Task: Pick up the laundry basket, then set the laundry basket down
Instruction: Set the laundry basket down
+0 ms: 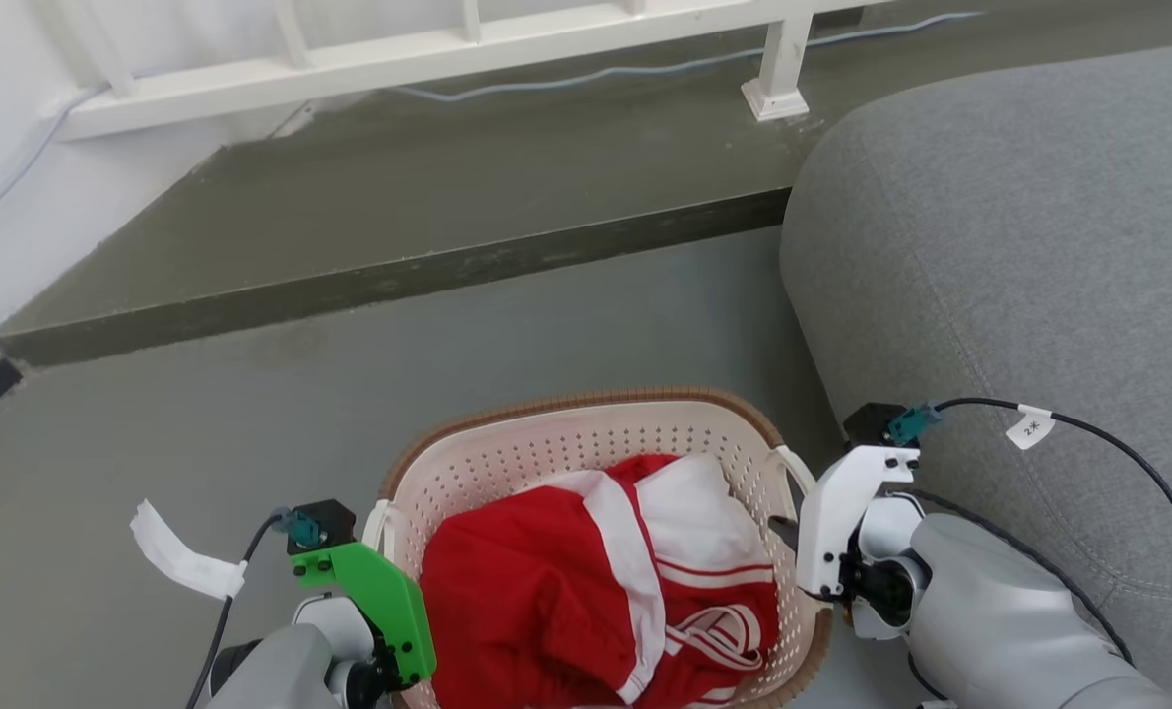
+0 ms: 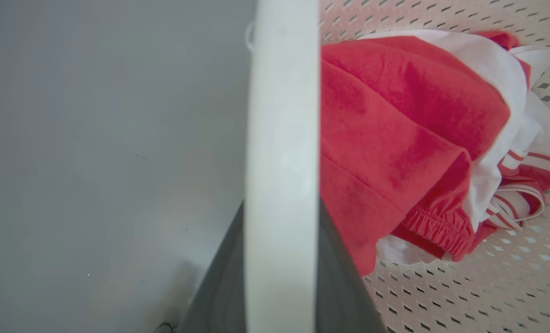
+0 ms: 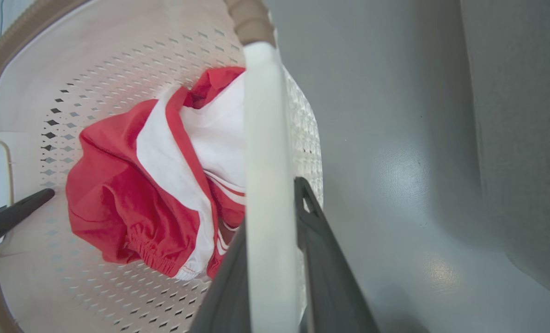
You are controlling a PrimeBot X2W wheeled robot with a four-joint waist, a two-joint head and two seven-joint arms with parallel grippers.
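Left gripper (image 2: 282,231), right gripper (image 3: 271,217), each pinching a laundry basket (image 1: 586,438) handle (fingers pointing inward)

laundry basket (image 1: 547,448) | cream, perforated, brown rim | upright | beside grey sofa (image 1: 1019,246) | maybe lifted

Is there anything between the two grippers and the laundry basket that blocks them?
Nothing visible does. One white handle of the laundry basket sits between the fingers of the left gripper, the other handle between those of the right gripper. The red and white clothes lie inside.

1 basket (image 1: 586,399), 2 handles (image 3: 268,162), 1 sofa (image 1: 1019,246)
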